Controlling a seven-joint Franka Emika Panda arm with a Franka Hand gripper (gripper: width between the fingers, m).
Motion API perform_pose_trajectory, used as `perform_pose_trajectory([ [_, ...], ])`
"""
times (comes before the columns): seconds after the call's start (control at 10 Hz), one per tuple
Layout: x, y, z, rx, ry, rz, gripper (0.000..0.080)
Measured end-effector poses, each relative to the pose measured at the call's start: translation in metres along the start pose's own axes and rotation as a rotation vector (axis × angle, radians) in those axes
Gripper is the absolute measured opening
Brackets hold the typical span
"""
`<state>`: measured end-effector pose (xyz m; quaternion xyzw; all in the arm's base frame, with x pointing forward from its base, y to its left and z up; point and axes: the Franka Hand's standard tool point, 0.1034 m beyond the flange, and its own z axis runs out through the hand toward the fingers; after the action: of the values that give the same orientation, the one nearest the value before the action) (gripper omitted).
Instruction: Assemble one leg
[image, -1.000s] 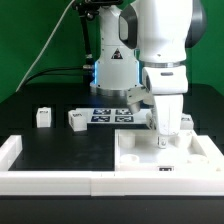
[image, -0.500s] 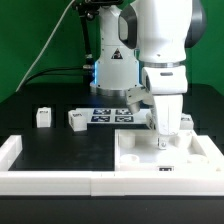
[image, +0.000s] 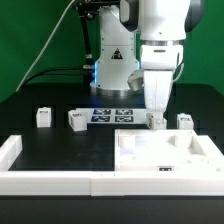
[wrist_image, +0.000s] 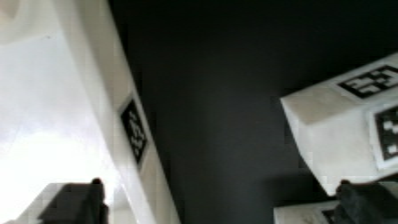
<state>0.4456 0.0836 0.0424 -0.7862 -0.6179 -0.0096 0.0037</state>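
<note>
Four small white legs with marker tags stand on the black table in the exterior view: one, one (image: 43, 117), one (image: 78, 119) and one (image: 185, 121). The large flat white panel (image: 172, 160) lies at the front right. My gripper (image: 158, 121) hangs just behind the panel's far edge, to the exterior view's left of the fourth leg. In the wrist view the gripper (wrist_image: 217, 205) is open and empty, with dark table between the fingers (wrist_image: 71, 205). The panel's edge (wrist_image: 54, 120) lies on one side. A tagged white leg (wrist_image: 347, 125) lies on the other.
Long white border rails run along the front (image: 60, 180) and the exterior view's left (image: 10, 150). The marker board (image: 110, 115) lies at the back centre by the arm's base (image: 112, 70). A cable hangs at the back left.
My gripper has risen from the panel's top and moved back behind its far edge. The legs and the panel have not moved.
</note>
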Motion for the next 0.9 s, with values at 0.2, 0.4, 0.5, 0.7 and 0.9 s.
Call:
perform_pose_trajectory([
  [0.2,-0.002,0.000,0.003,0.006,0.000,0.019,0.0649],
  [0.4,-0.001,0.000,0.003,0.010,0.004,0.200,0.0649],
  [0.5,0.000,-0.001,0.003,0.011,0.005,0.303,0.0649],
  [0.7,0.002,-0.003,0.002,0.017,0.009,0.569,0.0649],
  [0.9,0.016,-0.010,-0.002,0.022,0.015,0.873,0.0649],
])
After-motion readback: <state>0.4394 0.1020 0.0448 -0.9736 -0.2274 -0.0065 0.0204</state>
